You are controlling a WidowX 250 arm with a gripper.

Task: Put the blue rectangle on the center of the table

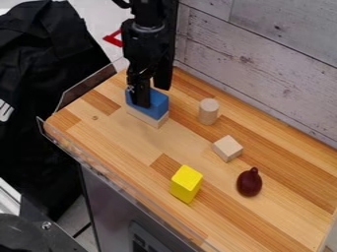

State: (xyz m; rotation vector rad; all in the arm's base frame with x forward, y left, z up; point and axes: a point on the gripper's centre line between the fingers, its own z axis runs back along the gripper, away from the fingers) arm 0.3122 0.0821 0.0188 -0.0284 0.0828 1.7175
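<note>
Reading directions as on a dial laid over the camera view, a black cloth (46,64) hangs at 10 o'clock, beyond the worktop (118,133). A pale wooden block (147,118) lies on the worktop toward 11 o'clock. The blue block (158,104) sits on top of it, toward the worktop's upper-left end rather than at its center. The black tool (151,97) comes down from 12 o'clock and reaches the blue block, hiding part of it; whether it is spread or pinching the block, I cannot tell. The yellow block (186,184) stands at 5 o'clock from the blue one. A pale wooden cylinder (209,111) stands upright at the blue block's 3 o'clock. Next comes a pale wooden cube (227,148), then a dark red, bulb-shaped thing (249,183) at the cube's 5 o'clock.
</note>
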